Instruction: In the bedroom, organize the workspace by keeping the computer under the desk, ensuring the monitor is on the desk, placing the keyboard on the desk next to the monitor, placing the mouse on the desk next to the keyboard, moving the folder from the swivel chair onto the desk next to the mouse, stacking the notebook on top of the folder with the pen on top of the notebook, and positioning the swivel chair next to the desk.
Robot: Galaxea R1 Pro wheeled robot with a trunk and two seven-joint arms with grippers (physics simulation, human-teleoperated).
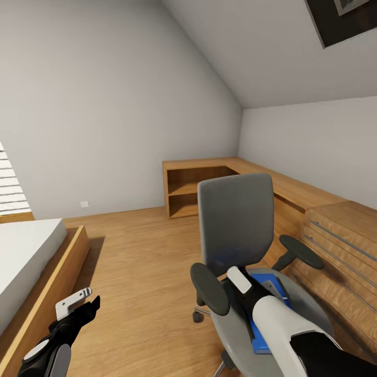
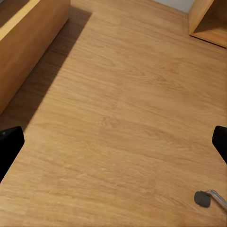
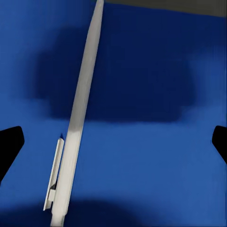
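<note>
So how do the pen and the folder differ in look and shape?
The pen is a thin pale grey stick with a clip, while the folder is a flat, broad, bright blue sheet. The pen is far narrower than the folder and lies on top of it. Both lie flat between the open fingers of the right end effector.

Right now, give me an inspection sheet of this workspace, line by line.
Surface: grey upholstered swivel chair seat, carrying the items.
Job's things: flat bright blue folder on the seat; thin pale pen lying on the folder; small grey notebook partly visible on the folder.
Clutter: nothing seen.
Grippers: right gripper open, above the pen; left gripper open, over the light wood plank floor.
Cables: nothing seen.
Surroundings: pale grey sloped walls, wood-framed bed, light wood corner shelving.
</note>
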